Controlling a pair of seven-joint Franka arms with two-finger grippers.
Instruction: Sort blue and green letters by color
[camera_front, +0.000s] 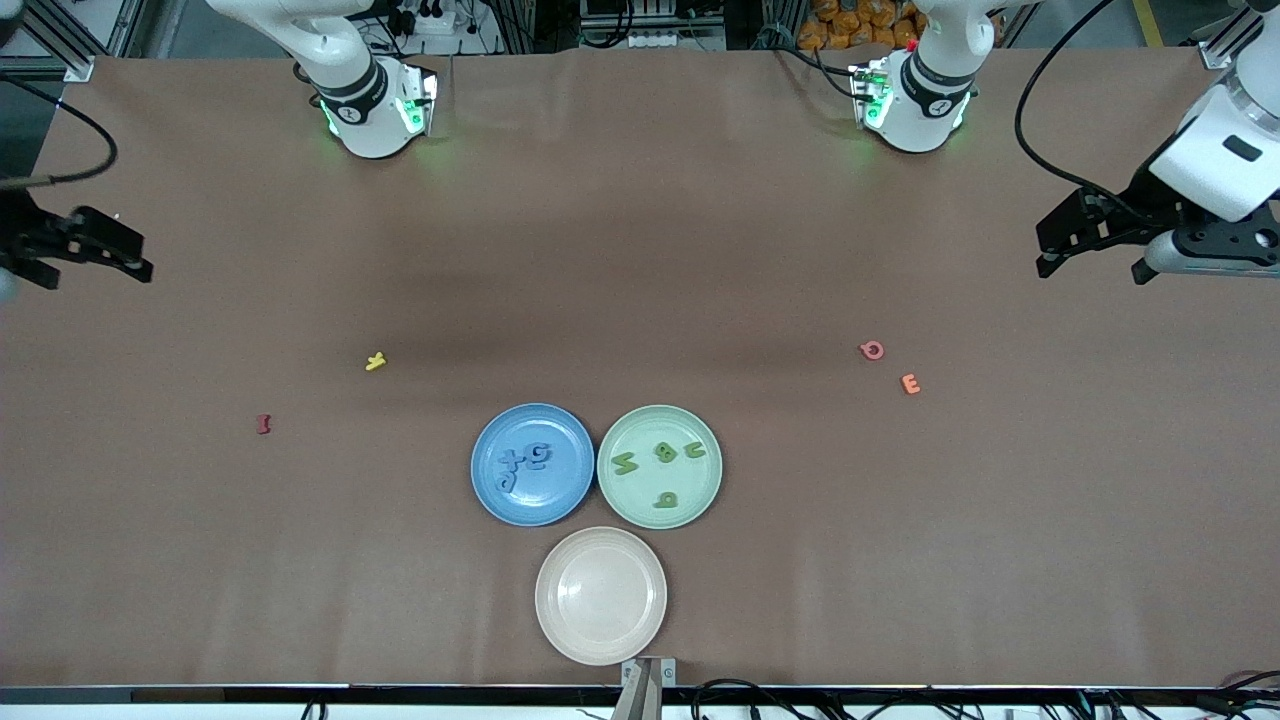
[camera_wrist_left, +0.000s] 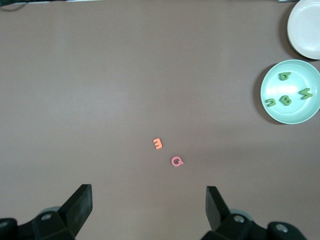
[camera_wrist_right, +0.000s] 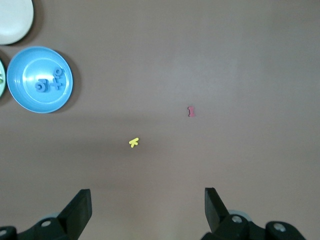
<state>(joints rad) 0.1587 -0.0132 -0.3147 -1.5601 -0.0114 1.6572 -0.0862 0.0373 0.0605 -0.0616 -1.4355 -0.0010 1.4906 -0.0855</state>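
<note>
Letters sorted onto matching plates; I see both arms waiting at the ends of the surface.

On the brown surface (camera_front: 640, 250) I see three plates: the blue plate (camera_front: 490, 490) and green plate (camera_front: 640, 500) side by side, touching, the beige plate (camera_front: 600, 620) nearer the camera. The left pincer (camera_front: 1048, 262) and right pincer (camera_front: 140, 268) hang wide and hold nothing. The blue letters (camera_front: 524, 463) lie clustered on the blue plate, the green letters (camera_front: 660, 462) spread on the green one. Loose on the surface: yellow letter (camera_front: 375, 362), dark red letter (camera_front: 264, 424), pink letter (camera_front: 872, 350), orange letter (camera_front: 910, 384).
</note>
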